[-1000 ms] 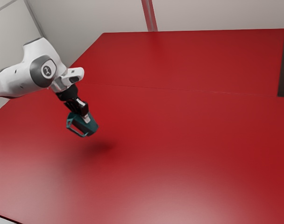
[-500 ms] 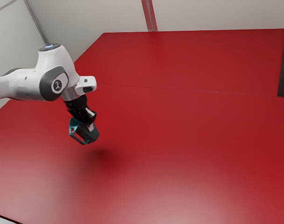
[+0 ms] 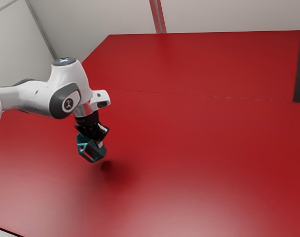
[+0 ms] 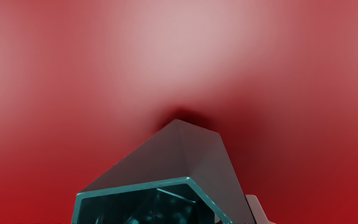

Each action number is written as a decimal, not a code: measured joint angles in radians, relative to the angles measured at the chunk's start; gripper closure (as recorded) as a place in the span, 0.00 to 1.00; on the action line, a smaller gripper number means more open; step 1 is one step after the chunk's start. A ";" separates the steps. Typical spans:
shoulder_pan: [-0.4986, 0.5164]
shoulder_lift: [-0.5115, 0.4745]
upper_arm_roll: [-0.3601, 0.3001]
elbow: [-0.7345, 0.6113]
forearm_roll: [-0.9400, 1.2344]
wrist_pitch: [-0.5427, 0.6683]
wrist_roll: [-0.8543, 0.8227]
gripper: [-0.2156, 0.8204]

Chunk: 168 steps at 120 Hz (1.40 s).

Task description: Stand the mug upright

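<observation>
In the exterior view my gripper (image 3: pixel 99 142) is shut on the teal mug (image 3: pixel 93 152), holding it in the air over the red table (image 3: pixel 199 158). The mug is tilted, with its handle toward the exterior view's left. In the wrist view the faceted mug (image 4: pixel 154 168) has its open mouth facing the camera and its base pointing away. My gripper (image 4: pixel 235 215) pinches its wall there: one finger (image 4: pixel 255 207) lies against the outside, and a small part of the other shows inside the mouth.
A dark shadow (image 3: pixel 106 166) lies on the table just below the mug. Pale walls (image 3: pixel 229 15) stand behind the table, with a red vertical strip (image 3: pixel 158 16) on one of them.
My arm has come down and a little toward the exterior view's right, carrying the mug lower. The hand has turned, changing the mug's tilt, and the shadow now sits closer to it.
</observation>
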 joint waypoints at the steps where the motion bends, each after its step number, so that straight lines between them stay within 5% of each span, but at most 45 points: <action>1: 0.000 0.001 0.000 -0.001 0.000 0.001 -0.003 0.93; 99: -0.012 0.120 -0.017 -0.006 0.005 0.087 -0.203 0.91; 112: -0.012 0.124 -0.017 -0.006 0.001 0.093 -0.213 0.81; 139: -0.027 0.086 -0.017 -0.006 -0.009 0.099 -0.230 0.44; 168: -0.053 0.012 -0.020 0.022 -0.011 0.070 -0.239 0.29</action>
